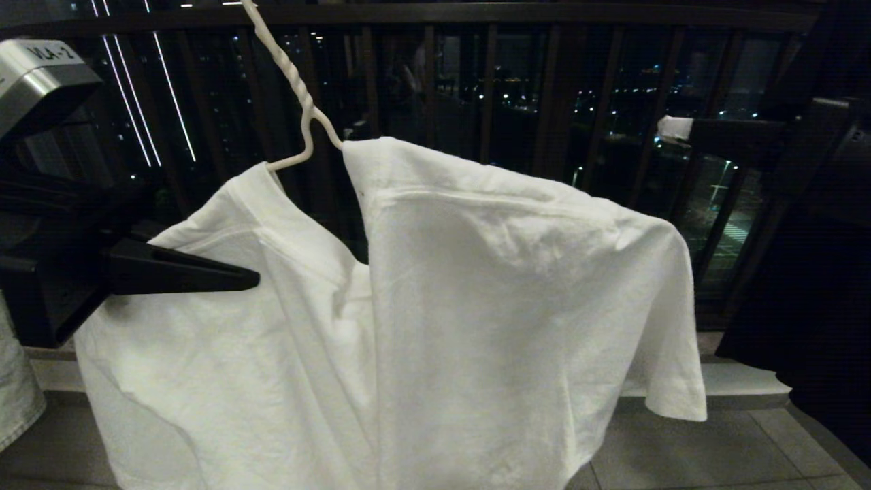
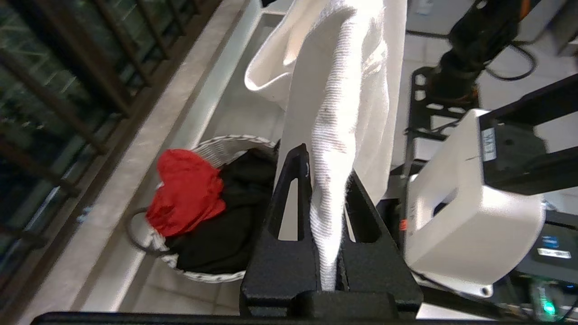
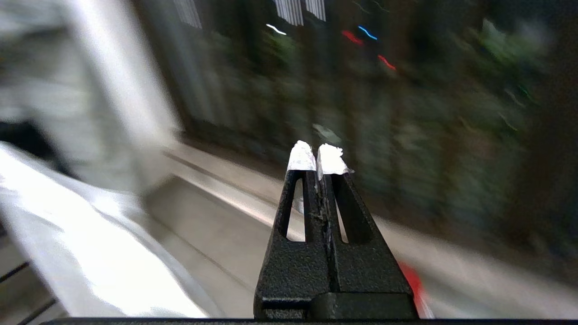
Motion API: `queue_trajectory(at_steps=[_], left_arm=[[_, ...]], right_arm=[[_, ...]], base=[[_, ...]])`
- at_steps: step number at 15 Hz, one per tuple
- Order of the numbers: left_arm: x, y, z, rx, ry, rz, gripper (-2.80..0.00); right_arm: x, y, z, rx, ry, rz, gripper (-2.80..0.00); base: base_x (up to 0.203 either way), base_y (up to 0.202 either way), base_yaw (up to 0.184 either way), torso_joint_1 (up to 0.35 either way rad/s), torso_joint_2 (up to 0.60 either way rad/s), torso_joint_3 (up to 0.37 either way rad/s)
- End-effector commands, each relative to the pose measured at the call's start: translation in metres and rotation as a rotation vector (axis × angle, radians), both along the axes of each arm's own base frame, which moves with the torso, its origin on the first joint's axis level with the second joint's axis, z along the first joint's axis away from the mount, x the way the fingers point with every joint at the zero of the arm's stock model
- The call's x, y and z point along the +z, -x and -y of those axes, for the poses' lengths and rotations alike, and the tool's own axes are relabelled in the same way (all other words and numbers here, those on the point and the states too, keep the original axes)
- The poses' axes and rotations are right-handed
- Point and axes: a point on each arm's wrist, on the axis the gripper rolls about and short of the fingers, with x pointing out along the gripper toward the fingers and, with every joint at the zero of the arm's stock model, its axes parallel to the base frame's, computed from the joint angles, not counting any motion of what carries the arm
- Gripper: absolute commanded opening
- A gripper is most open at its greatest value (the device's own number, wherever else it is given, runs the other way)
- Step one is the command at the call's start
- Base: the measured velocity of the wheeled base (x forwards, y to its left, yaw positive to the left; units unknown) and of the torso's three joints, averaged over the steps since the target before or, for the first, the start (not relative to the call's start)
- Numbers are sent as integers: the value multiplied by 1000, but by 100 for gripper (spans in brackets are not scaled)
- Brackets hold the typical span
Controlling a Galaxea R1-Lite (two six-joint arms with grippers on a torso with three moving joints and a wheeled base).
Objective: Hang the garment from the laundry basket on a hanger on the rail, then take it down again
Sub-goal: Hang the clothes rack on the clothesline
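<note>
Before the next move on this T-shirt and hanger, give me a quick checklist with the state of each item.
1. Left gripper shut on the T-shirt: ok.
2. Right gripper shut, holding nothing: ok.
3. Hanger inside the neck opening: ok.
4. Both shoulders seated on the hanger: ok, both wire arms run into the shoulders.
5. Hook on the rail: cannot tell, out of view.
6. Laundry basket below, holding red and black clothes: ok.

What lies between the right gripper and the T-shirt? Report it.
Nothing. In the head view, open air separates the shut right gripper from the T-shirt.
</note>
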Motion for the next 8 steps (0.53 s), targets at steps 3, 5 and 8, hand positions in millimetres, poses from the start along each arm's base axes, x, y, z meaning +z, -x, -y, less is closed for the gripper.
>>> queue_trajectory(at_steps=[3,5,8], left_arm=[[-8,1,0,-7,4,-31,-280],[-12,-9,-1,-1,5,-58,-280],[-14,-15,-1,-1,7,-51,-280]], right_arm=[[10,33,24,-135,7,-27,-280],[4,24,21,-136,22,-62,-280],[-4,17,18,-130,51,-88,-280]], base=[[0,0,0,0,0,0],[0,0,0,0,0,0],[0,0,0,0,0,0]])
